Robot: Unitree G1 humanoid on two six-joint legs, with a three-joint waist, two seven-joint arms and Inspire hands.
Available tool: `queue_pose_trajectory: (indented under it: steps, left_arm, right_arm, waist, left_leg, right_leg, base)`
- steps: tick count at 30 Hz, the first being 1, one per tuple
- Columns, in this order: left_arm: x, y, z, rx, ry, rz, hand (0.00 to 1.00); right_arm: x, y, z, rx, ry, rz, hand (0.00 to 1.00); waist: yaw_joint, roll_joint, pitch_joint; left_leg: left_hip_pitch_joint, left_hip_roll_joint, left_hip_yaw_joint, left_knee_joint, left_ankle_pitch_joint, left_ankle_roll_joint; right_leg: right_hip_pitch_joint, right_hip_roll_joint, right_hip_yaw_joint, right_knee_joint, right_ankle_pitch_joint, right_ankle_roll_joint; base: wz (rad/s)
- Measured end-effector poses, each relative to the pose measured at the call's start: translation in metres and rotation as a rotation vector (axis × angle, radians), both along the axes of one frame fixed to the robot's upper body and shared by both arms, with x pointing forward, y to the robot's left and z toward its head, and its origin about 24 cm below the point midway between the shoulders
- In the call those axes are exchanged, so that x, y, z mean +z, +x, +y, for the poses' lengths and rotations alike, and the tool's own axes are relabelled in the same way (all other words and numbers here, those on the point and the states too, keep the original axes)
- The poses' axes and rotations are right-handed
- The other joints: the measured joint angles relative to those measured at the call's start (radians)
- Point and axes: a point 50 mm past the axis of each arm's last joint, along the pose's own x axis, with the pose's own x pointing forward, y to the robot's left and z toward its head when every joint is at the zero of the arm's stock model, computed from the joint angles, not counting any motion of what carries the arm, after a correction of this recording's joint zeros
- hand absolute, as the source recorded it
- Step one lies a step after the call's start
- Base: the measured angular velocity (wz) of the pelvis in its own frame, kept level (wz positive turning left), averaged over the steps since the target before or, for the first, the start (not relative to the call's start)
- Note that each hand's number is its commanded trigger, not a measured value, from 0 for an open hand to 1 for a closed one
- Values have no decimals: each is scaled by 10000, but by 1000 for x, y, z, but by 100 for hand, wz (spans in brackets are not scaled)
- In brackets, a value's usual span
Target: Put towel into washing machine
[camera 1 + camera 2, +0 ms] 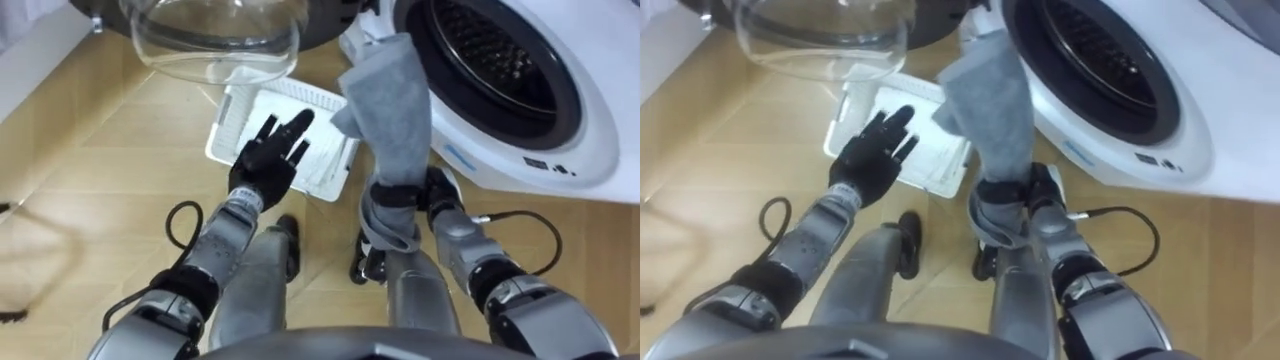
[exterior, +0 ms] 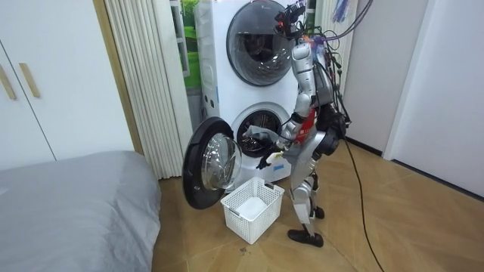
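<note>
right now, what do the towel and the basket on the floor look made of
Towel: grey cloth, matte and soft-looking; it creases and bunches where the right hand grips it. Basket: probably white plastic, smooth, with stiff slotted walls.

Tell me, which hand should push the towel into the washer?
The right hand, probably. It grips the grey towel, held up beside the open drum of the washing machine. The left hand is open and empty over the white basket, farther from the drum.

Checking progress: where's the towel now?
Right of centre in the eye views: towel gripped in right hand, just outside the washing machine, beside the basket.
</note>
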Motion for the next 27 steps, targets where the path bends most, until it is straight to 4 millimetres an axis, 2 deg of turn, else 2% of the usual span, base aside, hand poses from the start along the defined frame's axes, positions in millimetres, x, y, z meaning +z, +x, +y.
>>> queue_pose_trajectory:
  steps: [1, 3, 5, 7, 10, 14, 21, 27]
  left_arm:
    - [-1, -1, 1, 41, 94, 198, 0]
    - [-3, -3, 3, -40, 433, 431, 0]
    - [-4, -2, 3, -355, 978, 591, 0]
    - [-4, -1, 3, -488, 1227, 725, 0]
    - [-5, -2, 5, -733, 1698, 949, 0]
    - [-5, 0, 8, -886, 1948, 1035, 0]
    - [-5, 3, 7, -902, 1839, 1182, 0]
    - [-5, 3, 9, -843, 1707, 1285, 0]
  right_arm:
    - [1, 3, -2, -159, 173, 120, 100]
    - [1, 4, -8, -477, 484, 354, 100]
    - [3, 6, -11, -770, 1044, 498, 100]
    - [1, 4, -14, -1096, 1531, 650, 100]
    - [-2, 1, -16, -1569, 2393, 1095, 100]
    - [-5, -5, -19, -2032, 3467, 1517, 100]
    - [-3, -4, -21, -3150, 5280, 1281, 100]
    - [0, 0, -24, -4064, 6643, 1037, 100]
  waist:
    - [14, -26, 18]
    - [37, -83, 66]
    - [182, -214, 239]
    - [249, -243, 314]
    - [269, -228, 379]
    - [507, -225, 381]
    - [536, -224, 380]
    - [501, -225, 379]
  left_leg:
    - [1, -117, -67, -72, 65, -3]
    - [18, -139, -82, -203, 157, 43]
    - [-14, -186, -116, -239, 195, 60]
    - [-104, -232, -234, -169, 203, 61]
    - [-288, -267, -277, -81, 208, 71]
    - [-595, -300, -324, 78, 214, 81]
    - [-727, -417, -348, 282, 231, 91]
    - [-789, -479, -338, 441, 253, 131]
  right_leg:
    - [3, -81, -78, 14, -1, 1]
    - [8, -176, -94, -11, 0, 4]
    - [10, -211, -112, -33, -1, 9]
    - [9, -222, -176, -33, -5, 17]
    - [-82, -249, -241, 14, -17, 38]
    - [-383, -280, -251, 185, -17, 36]
    - [-483, -301, -250, 390, -25, 44]
    - [-576, -472, -241, 689, -112, 69]
  base:
    - [24]
    - [17]
    - [6]
    - [14]
    - [9]
    - [0]
    - [2]
    - [6]
